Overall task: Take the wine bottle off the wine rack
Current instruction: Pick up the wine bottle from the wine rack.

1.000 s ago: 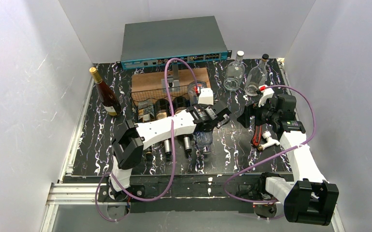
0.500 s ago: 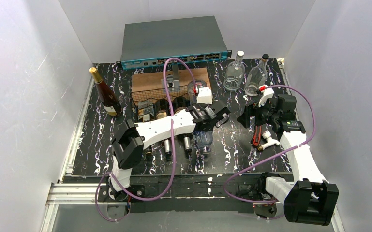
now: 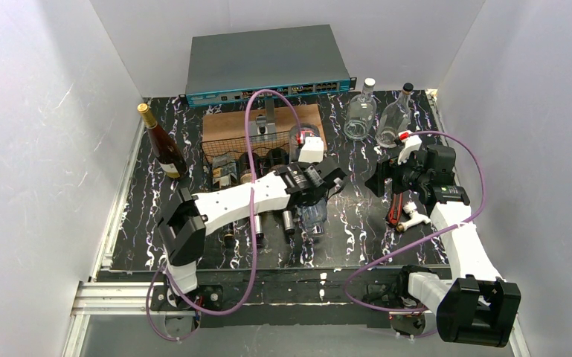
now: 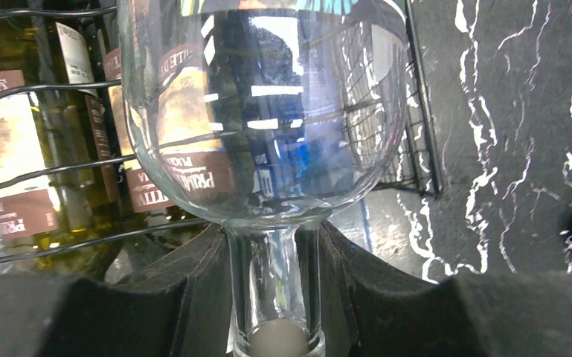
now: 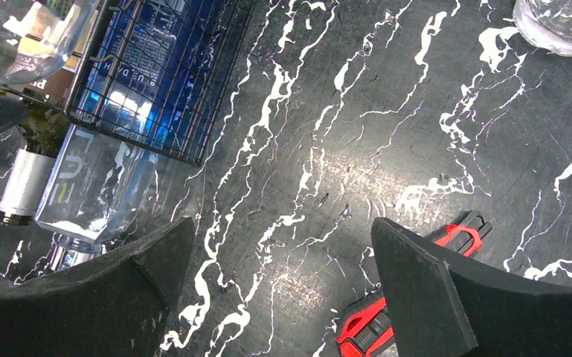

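Note:
A clear glass wine bottle [image 4: 260,111] with a round belly and a white stopper lies at the right end of the black wire wine rack [image 4: 419,134]. My left gripper [image 4: 271,249] is shut on its thin neck, one black pad pressed against each side. From above, the left gripper [image 3: 314,181] sits at the rack's [image 3: 227,145] front right corner, with the bottle's belly [image 3: 296,137] just behind it. My right gripper [image 5: 281,238] hangs open over bare table to the right of the rack, holding nothing.
Dark labelled bottles [image 4: 15,141] fill the other cradles, necks toward me. A square clear bottle [image 5: 97,186] lies by the rack's corner. A red-and-black tool [image 5: 416,297] lies under my right fingers. A brown bottle [image 3: 165,149] stands left, two clear bottles [image 3: 360,111] back right, a switch box [image 3: 268,63] behind.
My left gripper has closed on the clear bottle's neck, and the left arm has shifted a little to the left. The right arm has not moved.

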Robot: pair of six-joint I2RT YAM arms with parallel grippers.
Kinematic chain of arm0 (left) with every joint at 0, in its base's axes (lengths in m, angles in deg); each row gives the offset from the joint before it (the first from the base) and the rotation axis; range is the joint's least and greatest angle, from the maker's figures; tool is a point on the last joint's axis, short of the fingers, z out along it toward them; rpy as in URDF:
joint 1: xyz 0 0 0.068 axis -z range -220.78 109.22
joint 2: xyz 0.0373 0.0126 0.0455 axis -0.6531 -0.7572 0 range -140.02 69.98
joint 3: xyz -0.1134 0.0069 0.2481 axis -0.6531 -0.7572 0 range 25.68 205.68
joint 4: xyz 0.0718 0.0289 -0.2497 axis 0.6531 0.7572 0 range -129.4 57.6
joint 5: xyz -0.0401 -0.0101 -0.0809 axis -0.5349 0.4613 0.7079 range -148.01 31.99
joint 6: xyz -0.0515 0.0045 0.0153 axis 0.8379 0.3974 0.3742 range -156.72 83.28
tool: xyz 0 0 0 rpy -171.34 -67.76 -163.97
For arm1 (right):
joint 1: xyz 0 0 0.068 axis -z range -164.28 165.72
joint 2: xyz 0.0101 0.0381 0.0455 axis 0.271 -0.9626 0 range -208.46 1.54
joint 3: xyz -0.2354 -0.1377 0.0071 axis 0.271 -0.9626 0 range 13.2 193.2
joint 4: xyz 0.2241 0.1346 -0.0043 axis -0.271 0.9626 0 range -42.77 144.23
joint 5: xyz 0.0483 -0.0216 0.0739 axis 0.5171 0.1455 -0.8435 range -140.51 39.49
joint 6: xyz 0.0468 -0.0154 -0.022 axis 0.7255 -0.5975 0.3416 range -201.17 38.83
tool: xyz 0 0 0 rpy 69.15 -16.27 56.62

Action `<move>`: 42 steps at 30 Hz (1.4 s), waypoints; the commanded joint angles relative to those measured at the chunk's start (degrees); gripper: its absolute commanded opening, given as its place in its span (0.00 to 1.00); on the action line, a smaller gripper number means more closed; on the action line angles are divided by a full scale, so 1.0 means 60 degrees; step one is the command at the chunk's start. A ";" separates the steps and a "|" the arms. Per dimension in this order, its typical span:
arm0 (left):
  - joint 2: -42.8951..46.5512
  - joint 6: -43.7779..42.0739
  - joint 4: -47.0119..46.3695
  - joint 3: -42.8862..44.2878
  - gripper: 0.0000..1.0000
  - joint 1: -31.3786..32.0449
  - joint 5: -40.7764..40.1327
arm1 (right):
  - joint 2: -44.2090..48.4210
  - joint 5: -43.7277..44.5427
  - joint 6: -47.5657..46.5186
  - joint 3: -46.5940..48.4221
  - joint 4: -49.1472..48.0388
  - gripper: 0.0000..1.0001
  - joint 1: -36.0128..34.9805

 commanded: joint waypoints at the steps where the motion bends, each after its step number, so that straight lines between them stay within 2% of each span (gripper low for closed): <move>1: 0.1304 -0.1399 -0.1176 -0.0242 0.00 0.0298 -0.0529 | 0.0221 0.0067 0.0018 0.0088 -0.0330 0.98 0.0094; 17: 0.3245 -0.2865 -0.2814 -0.2017 0.00 0.0335 0.0082 | 0.0191 0.0104 0.0000 0.0077 -0.0341 0.98 0.0110; 32: 0.5582 -0.2674 -0.3912 -0.4005 0.00 0.0327 0.0791 | 0.0089 0.0077 -0.0009 0.0047 -0.0359 1.00 0.0127; 42: 0.6096 -0.2273 -0.4189 -0.4351 0.00 0.0327 0.1421 | 0.0089 0.0074 -0.0003 0.0033 -0.0374 1.00 0.0129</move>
